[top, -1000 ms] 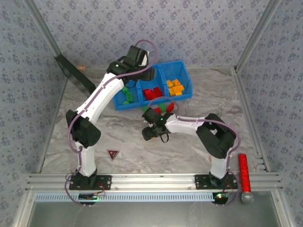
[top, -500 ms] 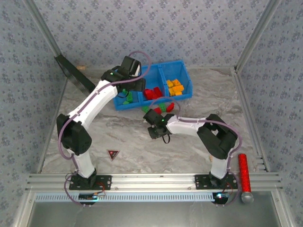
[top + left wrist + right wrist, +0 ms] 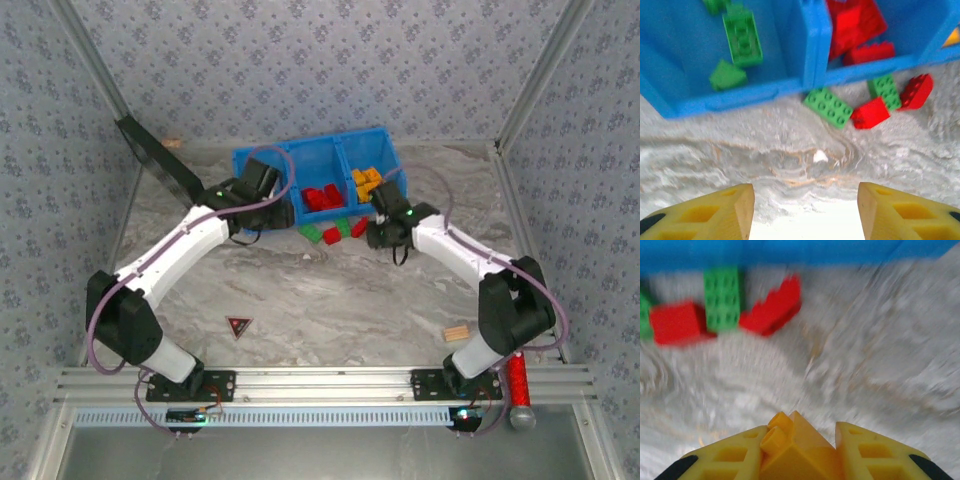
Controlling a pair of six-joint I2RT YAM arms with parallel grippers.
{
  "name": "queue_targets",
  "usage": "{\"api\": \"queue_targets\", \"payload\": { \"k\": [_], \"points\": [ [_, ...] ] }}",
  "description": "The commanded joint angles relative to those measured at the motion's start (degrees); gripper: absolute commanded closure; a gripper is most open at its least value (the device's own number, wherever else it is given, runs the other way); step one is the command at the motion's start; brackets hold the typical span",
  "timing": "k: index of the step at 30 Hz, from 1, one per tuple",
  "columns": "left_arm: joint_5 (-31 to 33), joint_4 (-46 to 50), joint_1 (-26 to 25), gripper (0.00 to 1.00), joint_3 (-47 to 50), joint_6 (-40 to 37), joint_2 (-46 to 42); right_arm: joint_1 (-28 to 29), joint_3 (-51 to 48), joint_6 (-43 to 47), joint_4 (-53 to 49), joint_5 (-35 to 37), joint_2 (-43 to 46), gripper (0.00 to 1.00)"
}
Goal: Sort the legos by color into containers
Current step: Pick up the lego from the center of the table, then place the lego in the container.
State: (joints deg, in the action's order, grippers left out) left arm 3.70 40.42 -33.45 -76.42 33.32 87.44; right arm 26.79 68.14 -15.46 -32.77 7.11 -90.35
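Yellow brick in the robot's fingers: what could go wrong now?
The yellow brick looks tilted between the right fingers, and that view is blurred, so it may slip out. It might land with the red bricks instead, or the arm could bump the loose red and green bricks beside the blue bin.

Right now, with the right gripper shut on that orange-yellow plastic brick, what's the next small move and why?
Likely lift the right gripper and carry its orange-yellow plastic brick over the right-hand compartment of the bright blue plastic bin, then open. Matching orange-yellow bricks already lie there, and the gripper is just in front of it.
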Motion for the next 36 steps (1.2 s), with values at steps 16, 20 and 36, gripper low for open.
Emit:
{"api": "queue_targets", "payload": {
  "k": [16, 20, 36],
  "points": [
    [-4.7, -11.7, -4.6, 0.38, 3.3, 21.6, 13.3, -8.8, 41.2, 6.5, -6.2, -2.3, -32.5, 0.74],
    [-4.0, -11.3, -4.7, 0.38, 0.9, 22.2, 17.6, -9.1, 44.6, 7.4, -6.8, -2.2, -36.0, 0.73],
    [0.0, -9.4, -4.3, 0.34, -7.5, 24.0, 27.2, -10.8, 46.6, 9.4, -5.6, -5.3, -38.2, 0.33]
  ]
}}
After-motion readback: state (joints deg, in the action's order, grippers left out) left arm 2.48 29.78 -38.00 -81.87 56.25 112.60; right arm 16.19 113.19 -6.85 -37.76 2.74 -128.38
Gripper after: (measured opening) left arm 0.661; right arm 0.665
